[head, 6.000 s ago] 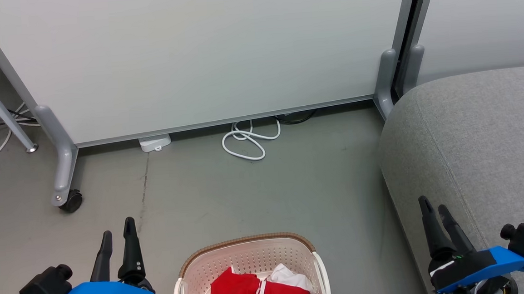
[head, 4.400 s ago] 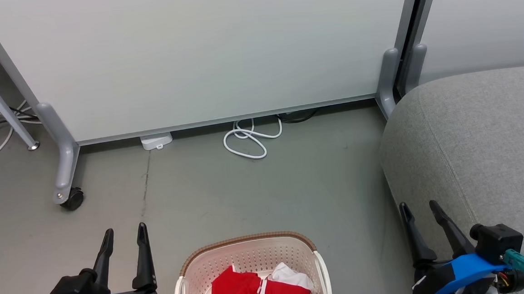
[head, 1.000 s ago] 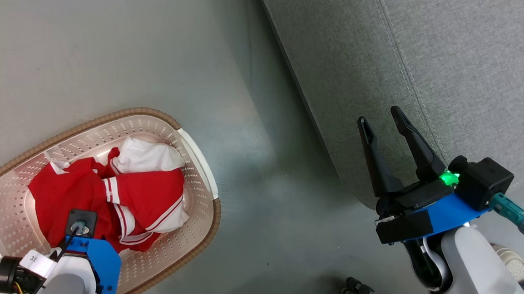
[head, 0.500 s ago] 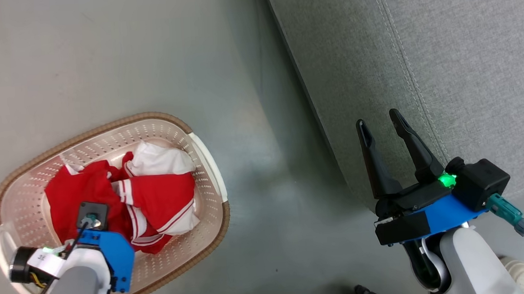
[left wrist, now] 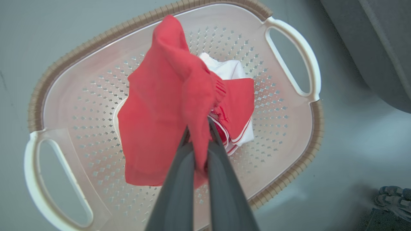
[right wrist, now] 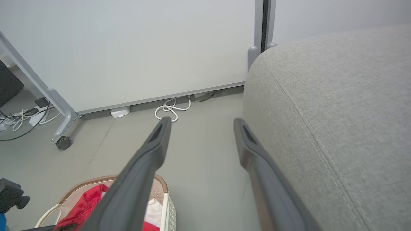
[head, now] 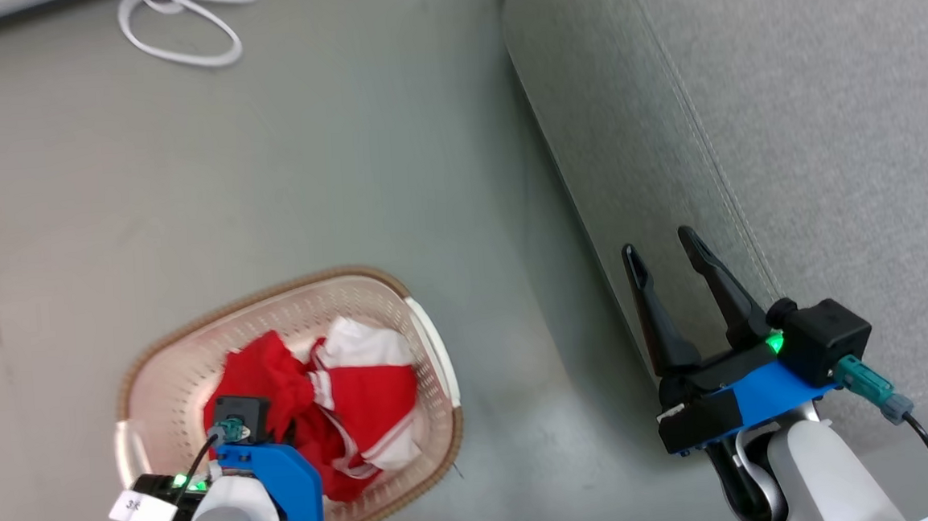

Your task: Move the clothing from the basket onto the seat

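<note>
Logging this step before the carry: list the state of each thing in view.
left gripper, shut on red garment, raised over the basket.
red garment, pinched, bunched, partly lifted.
right gripper, open, empty.
basket, on the floor, red-and-white clothing inside.
seat, no clothing on its visible part.

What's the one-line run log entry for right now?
left gripper: shut on clothing, over basket | right gripper: open, empty, beside seat
</note>
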Available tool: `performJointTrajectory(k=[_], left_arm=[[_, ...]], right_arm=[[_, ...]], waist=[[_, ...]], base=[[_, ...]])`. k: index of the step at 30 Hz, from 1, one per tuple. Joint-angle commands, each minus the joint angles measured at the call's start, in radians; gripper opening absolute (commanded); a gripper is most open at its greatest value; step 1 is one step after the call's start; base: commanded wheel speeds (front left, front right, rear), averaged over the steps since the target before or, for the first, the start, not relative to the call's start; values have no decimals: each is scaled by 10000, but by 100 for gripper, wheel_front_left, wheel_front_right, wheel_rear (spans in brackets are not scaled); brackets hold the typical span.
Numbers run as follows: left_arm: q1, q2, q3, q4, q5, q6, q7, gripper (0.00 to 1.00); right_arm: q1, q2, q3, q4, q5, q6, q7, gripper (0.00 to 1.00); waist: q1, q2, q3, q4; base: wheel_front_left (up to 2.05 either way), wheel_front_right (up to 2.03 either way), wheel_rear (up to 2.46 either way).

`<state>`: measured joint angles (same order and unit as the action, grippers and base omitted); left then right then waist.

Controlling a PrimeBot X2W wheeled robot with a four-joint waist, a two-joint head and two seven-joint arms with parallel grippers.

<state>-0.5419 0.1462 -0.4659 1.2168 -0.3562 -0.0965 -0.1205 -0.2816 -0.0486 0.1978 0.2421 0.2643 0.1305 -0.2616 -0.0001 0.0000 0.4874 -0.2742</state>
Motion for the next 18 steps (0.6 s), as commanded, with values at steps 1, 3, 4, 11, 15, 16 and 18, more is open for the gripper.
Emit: performJointTrajectory(k=[1,3,4,11,15,16,18], left_arm=[[130,-72,3,-81,-104,-105,-169,0],[230,-229,-39,-161,-223,-208,-352,0],[252,-304,-59,-236,-281,-251,-451,0],[268,-664,-382,-927,-738,-364,-780,0],[167,-801,-828,-1651,-1057,-364,-799,0],[97,-819,-936,-1842,-1117,-363,-801,0],[-66,-834,-1171,-2269,-1286,-337,-776,0]], right_arm=[[164,-33,-28,119,-99,5,-48,100],[315,-31,-93,287,-160,5,-45,100],[376,-31,-130,366,-207,5,-45,100],[856,-31,-294,808,-456,5,-29,100],[1116,-31,-278,882,-524,5,114,100],[1151,-30,-259,871,-527,5,130,100],[1216,-31,-245,859,-515,5,211,100]], waist=[[1,0,-1104,644],[1,0,-1621,900],[1,0,-1853,1032],[1,0,-3155,1852],[1,0,-3624,2166],[1,0,-3722,2220],[1,0,-3900,2318]], base=[[0,0,0],[0,0,0],[0,0,0],[0,0,0],[0,0,0],[0,0,0],[0,0,0]])
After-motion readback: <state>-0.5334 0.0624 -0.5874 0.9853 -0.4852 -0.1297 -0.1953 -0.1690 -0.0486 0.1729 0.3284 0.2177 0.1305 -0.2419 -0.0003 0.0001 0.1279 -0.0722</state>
